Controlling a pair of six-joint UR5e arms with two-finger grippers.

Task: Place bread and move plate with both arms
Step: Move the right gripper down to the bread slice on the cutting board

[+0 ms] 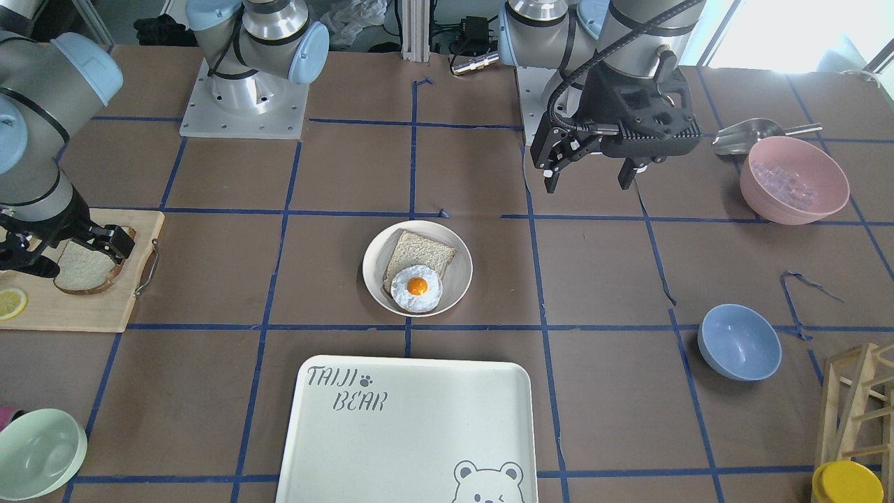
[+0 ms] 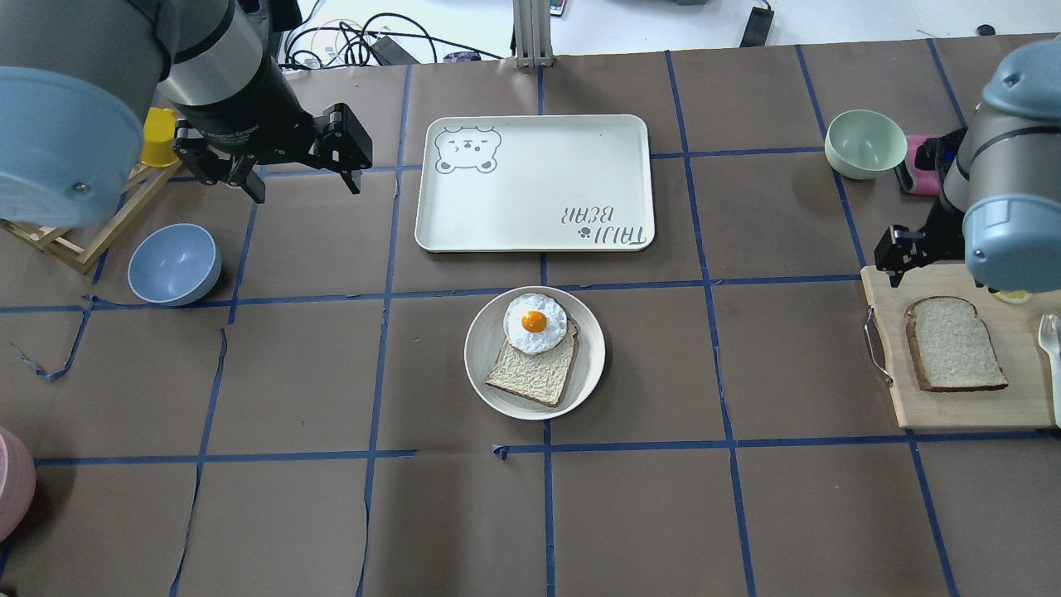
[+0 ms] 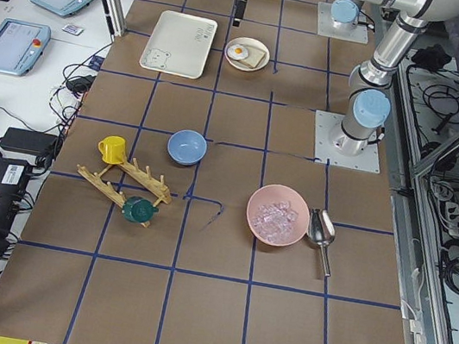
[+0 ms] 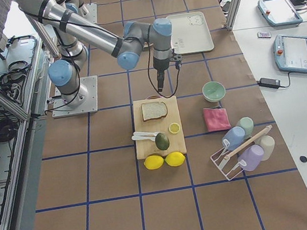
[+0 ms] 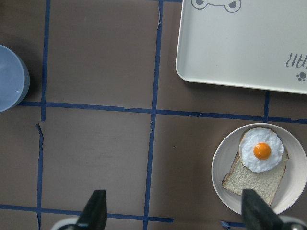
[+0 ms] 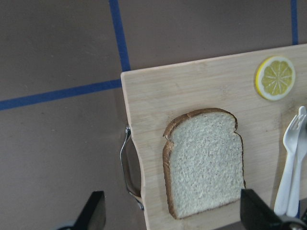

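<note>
The bread [image 2: 953, 344], a thick slice with a dark crust, lies flat on a wooden cutting board [image 2: 961, 410]; it also shows in the right wrist view [image 6: 204, 160] and the front view [image 1: 84, 269]. My right gripper [image 6: 172, 218] is open and hovers above the bread, its fingers apart on either side of it [image 1: 70, 253]. The cream plate [image 2: 481, 365] sits mid-table and holds a thinner tan slice [image 2: 530, 373] and a fried egg [image 2: 535, 322]. My left gripper [image 2: 305, 178] is open and empty, raised above the table to the plate's far left [image 5: 175, 215].
A white bear-printed tray [image 2: 535, 182] lies beyond the plate. A blue bowl [image 2: 174, 264] and a wooden rack [image 2: 75, 232] are on the left, a green bowl [image 2: 866, 143] on the right. A lemon slice [image 6: 275, 77] and a white fork [image 6: 292, 143] lie on the board.
</note>
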